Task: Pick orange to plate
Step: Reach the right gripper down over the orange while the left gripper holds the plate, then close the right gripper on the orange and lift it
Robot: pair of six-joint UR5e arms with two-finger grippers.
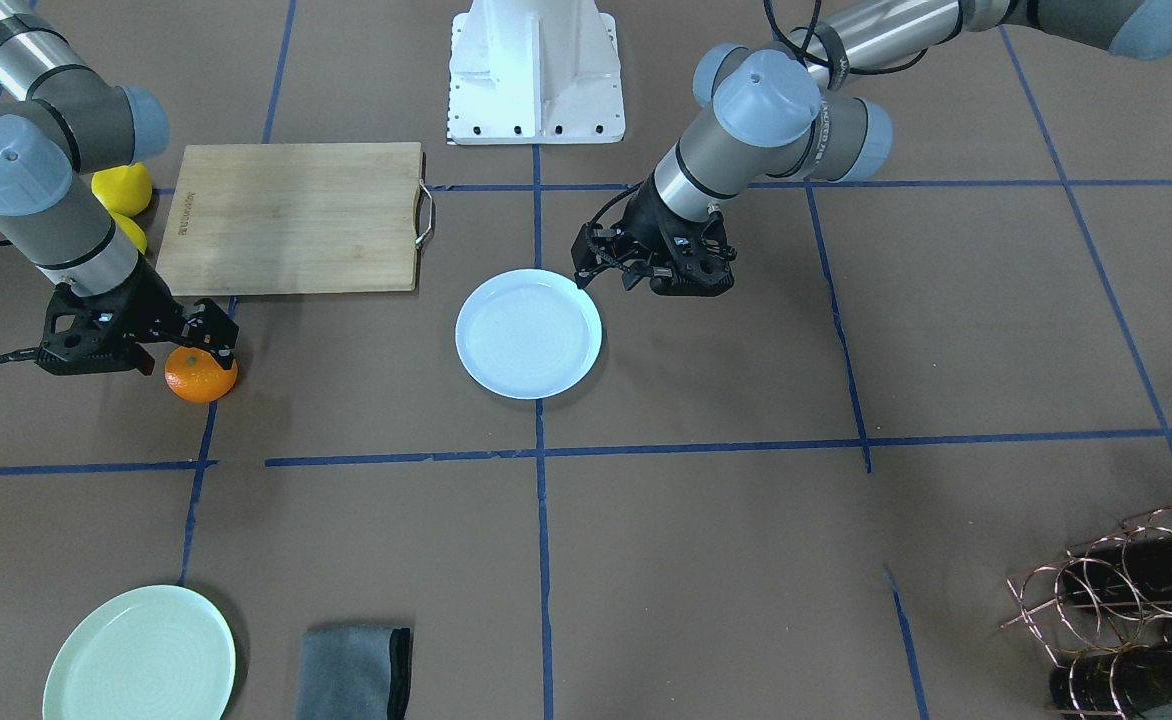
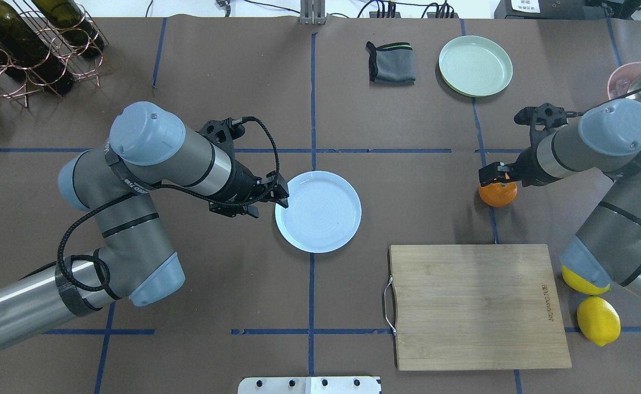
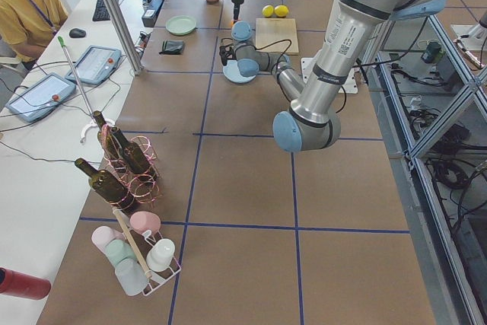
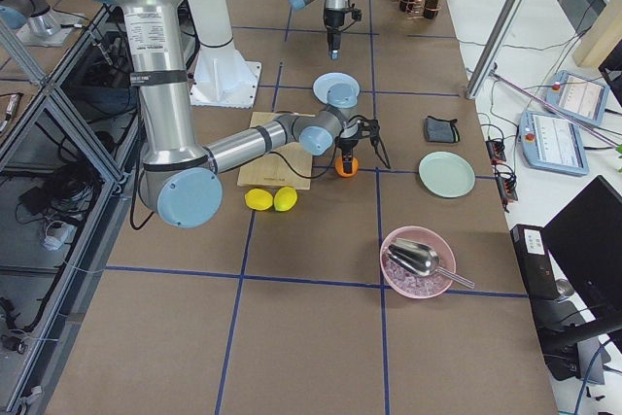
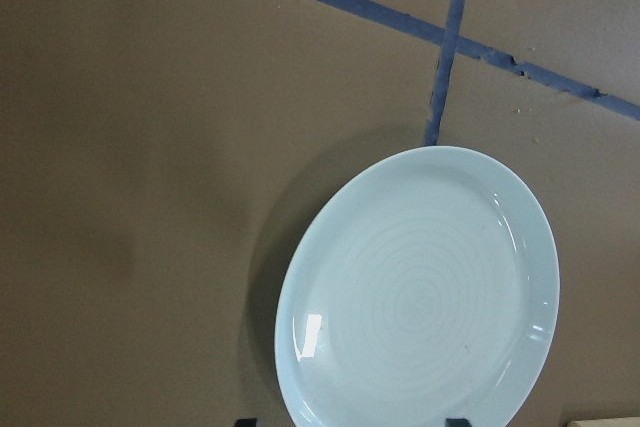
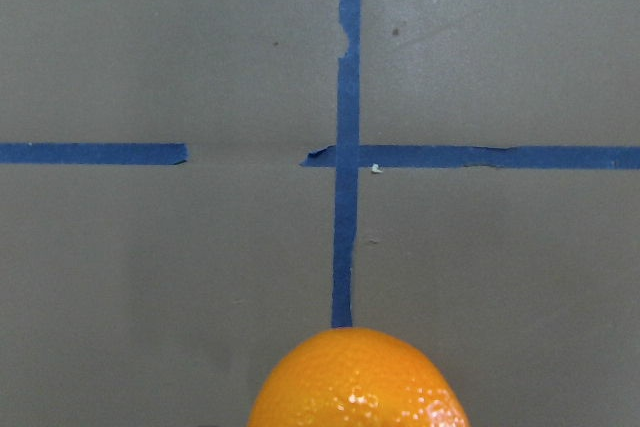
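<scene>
The right end effector (image 1: pixel 211 343) sits on top of the orange (image 1: pixel 201 378) in the right half of the table (image 1: pixel 706 560), and it is wide open; expect a light, firm, roll-prone fruit and grip across its widest girth.

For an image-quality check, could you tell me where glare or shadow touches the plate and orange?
Left wrist view: the plate has a small glare patch lower left and a dark shadow beside it. Right wrist view: the orange is sharp, with speckled highlights, cropped below.
</scene>
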